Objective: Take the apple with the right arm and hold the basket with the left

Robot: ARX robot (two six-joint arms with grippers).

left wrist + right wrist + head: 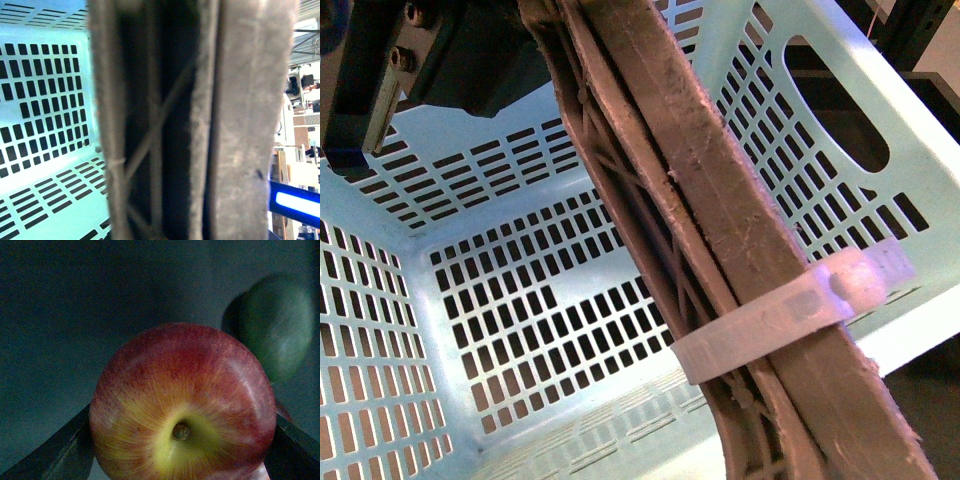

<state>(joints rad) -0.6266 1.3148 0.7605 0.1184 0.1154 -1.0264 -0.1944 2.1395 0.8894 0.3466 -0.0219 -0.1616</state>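
Observation:
The pale mint-turquoise basket (500,300) fills the front view, tilted, and I look into its slotted inside. Its brown ribbed handle (720,220) crosses the frame, bound by a white zip tie (790,310). My left gripper (510,50), black with a silver piece, is shut on the handle at the top left. In the left wrist view the handle (240,120) fills the frame very close, with the basket wall (45,100) behind it. In the right wrist view my right gripper (182,452) is shut on the red apple (182,385), stem dimple facing the camera, between black fingers (55,455).
A dim green round fruit (277,325) lies just behind the apple on a dark surface (75,315). Past the basket rim at the front view's top right stands dark framing (920,30). A blue lit panel (295,200) and room clutter show beside the handle.

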